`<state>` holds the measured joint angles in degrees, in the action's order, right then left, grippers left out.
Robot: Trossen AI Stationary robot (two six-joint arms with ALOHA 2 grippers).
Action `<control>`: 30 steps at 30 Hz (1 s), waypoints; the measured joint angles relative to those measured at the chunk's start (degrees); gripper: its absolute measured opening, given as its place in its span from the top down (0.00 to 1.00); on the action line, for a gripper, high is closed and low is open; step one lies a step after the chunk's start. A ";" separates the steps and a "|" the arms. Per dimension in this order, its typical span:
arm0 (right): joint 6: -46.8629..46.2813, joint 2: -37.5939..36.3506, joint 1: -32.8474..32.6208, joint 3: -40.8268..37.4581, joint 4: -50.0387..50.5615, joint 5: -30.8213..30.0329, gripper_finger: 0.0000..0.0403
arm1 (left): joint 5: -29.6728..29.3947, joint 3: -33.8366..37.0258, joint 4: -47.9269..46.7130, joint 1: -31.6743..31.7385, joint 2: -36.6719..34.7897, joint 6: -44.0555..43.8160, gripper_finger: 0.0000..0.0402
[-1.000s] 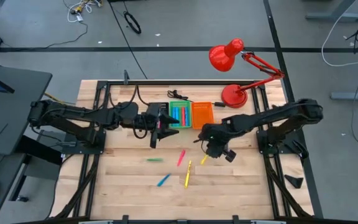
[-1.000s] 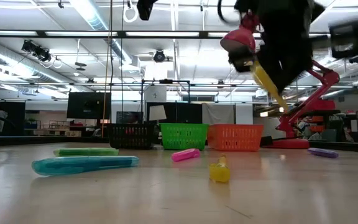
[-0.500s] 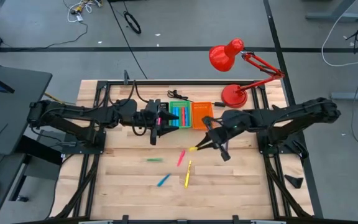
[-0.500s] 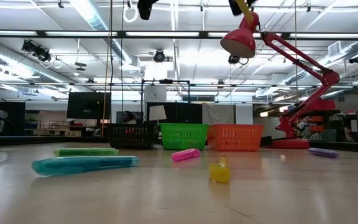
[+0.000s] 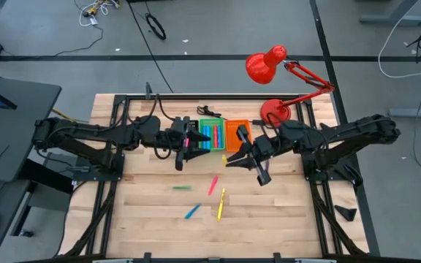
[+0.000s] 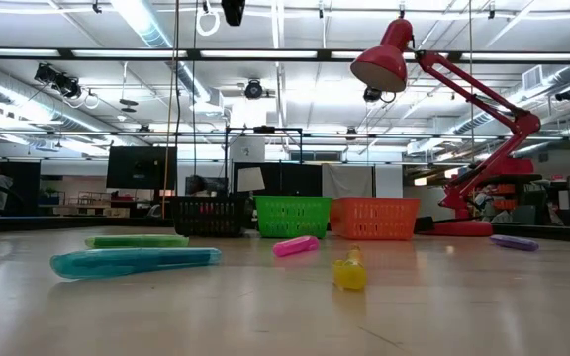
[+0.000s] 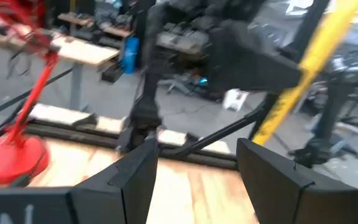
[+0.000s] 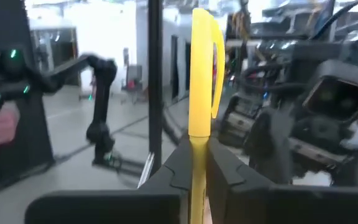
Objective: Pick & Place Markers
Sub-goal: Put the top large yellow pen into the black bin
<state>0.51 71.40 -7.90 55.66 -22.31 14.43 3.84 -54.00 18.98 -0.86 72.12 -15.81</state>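
My right gripper [image 5: 238, 155] hovers above the table just near of the orange bin [image 5: 237, 134], shut on a yellow marker [image 8: 201, 74]. My left gripper [image 5: 184, 144] waits open beside the black bin [image 5: 187, 130]; its wrist view shows its spread fingers [image 7: 135, 177] with nothing between them and the held yellow marker [image 7: 309, 62] farther off. Loose markers lie flat on the wood: green [image 5: 181, 188], pink [image 5: 213, 184], yellow [image 5: 221, 204], blue [image 5: 191, 212]. The low view also shows a purple one [image 6: 514, 241]. Several markers lie in the green bin [image 5: 210, 134]. My right gripper pinches the yellow marker around its middle [image 8: 197, 152] between its two fingers [image 8: 180, 165]. The marker stands roughly upright, crosswise to the fingers at their tips. It is lifted clear of the table, with the arm reaching in from the table's right.
Three bins stand in a row near the far edge: black [image 6: 209, 216], green [image 6: 293, 216], orange [image 6: 374, 218]. A red desk lamp [image 5: 275, 111] stands at the far right, its head [image 6: 384, 61] hanging over the bins. Bare wood spreads toward the near edge around the loose markers.
My right gripper has risen from the table with the yellow marker, leaving the low view through its top, and has moved toward the far edge and the orange bin, tipping from pointing down to nearly level. My left arm has kept almost still.
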 joint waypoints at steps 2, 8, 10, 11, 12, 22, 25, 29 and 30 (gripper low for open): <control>-0.57 0.58 0.00 0.00 -2.35 -0.83 0.95 | 1.77 0.01 2.28 -0.12 0.00 0.04 0.44; -0.61 2.64 0.02 0.00 -5.70 -5.17 0.95 | 0.99 0.00 5.18 -1.91 0.20 1.58 0.44; -0.55 3.48 0.02 0.00 -6.60 -5.86 0.95 | 0.56 0.00 5.02 -2.56 0.68 2.71 0.44; -0.50 3.76 0.02 0.00 -6.57 -6.03 0.95 | 0.46 0.02 4.86 -2.86 0.79 2.84 0.44; -0.44 4.12 0.02 0.00 -6.69 -6.03 0.95 | 0.41 -0.01 5.39 -3.18 1.26 2.90 0.44; -0.28 5.33 1.36 0.02 -8.74 -6.05 0.96 | -0.49 -0.20 10.13 -5.91 5.79 3.10 0.44; -0.28 5.33 1.57 0.02 -9.11 -6.25 0.96 | -0.82 -0.20 13.11 -6.19 7.32 3.15 0.44; -0.26 5.33 1.57 0.01 -8.89 -6.04 0.96 | -1.49 -0.20 16.03 -6.19 8.57 3.64 0.44; -0.26 5.33 1.57 0.02 -8.89 -6.03 0.96 | -1.97 -0.20 15.68 -6.19 8.64 3.61 0.44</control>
<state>0.25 76.73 -6.33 55.68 -31.20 8.40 1.88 -54.19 34.67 -7.05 80.76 -12.20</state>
